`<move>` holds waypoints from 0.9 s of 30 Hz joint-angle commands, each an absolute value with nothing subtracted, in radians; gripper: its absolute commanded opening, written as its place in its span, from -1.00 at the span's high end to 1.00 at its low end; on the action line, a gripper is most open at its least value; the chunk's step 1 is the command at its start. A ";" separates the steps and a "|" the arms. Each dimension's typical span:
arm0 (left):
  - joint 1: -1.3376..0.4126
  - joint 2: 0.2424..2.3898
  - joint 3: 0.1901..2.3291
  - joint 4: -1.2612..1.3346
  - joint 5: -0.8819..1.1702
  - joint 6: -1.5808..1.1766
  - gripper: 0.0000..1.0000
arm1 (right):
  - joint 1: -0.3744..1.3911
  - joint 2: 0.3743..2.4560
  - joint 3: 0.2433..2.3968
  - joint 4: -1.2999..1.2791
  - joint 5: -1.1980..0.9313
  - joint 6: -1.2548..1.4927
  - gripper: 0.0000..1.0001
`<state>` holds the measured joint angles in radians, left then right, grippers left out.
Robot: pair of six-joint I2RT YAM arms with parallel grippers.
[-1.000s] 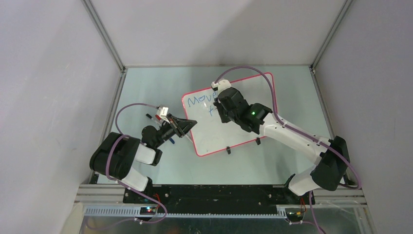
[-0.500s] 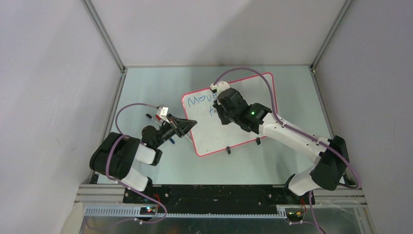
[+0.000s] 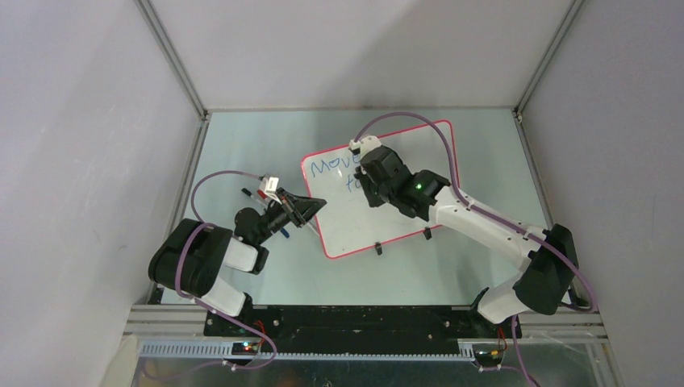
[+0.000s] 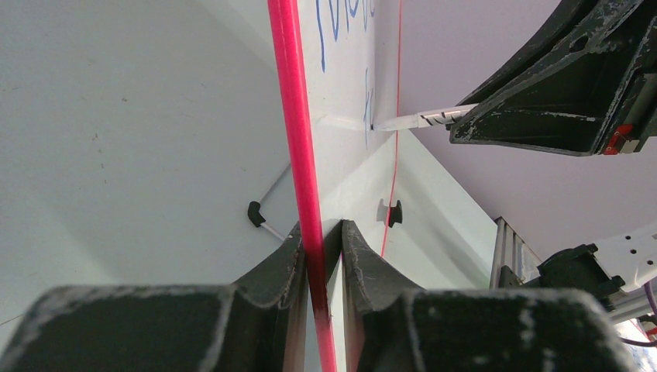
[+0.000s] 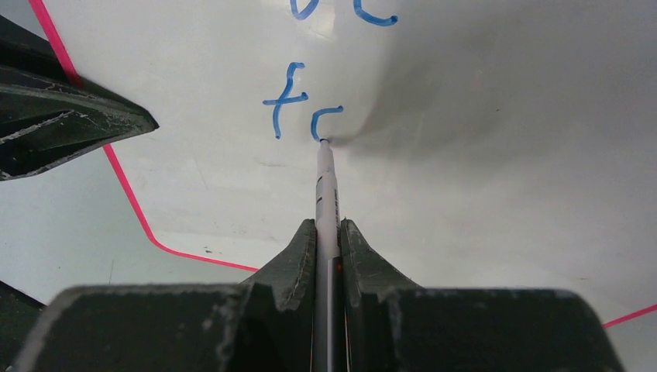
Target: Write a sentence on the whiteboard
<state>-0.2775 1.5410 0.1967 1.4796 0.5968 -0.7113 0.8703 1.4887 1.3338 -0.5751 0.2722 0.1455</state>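
Right wrist: we are writing the second word of the blue handwritten sentence (image 5: pixel 298 108), right claw (image 5: pixel 328 232) pinching a thin white marker (image 5: pixel 325 178), left claw (image 4: pixel 319 236) clamping the glossy red-framed whiteboard (image 5: pixel 480 178); most seemingly remains.

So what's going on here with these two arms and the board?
The left gripper is clamped on the red-framed edge of the whiteboard, bracing it. The right gripper holds a marker with its tip on the board, writing the sentence in blue. "Move" is on the first line; the second line so far has a "t" and part of the next letter.
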 commanded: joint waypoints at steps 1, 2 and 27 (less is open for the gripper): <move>-0.284 1.530 0.219 1.513 0.584 -0.664 0.69 | 0.851 1.489 1.379 -0.569 0.313 0.145 1.00; -0.285 1.530 0.218 1.513 0.584 -0.665 0.70 | 0.849 1.491 1.385 -0.569 0.315 0.145 1.00; -0.285 1.531 0.217 1.514 0.584 -0.663 0.70 | 0.865 1.524 1.463 -0.594 0.300 0.141 1.00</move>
<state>-0.2775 1.5410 0.1967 1.4796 0.5968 -0.7109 0.8574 1.5246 1.4189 -0.6102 0.2913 0.1452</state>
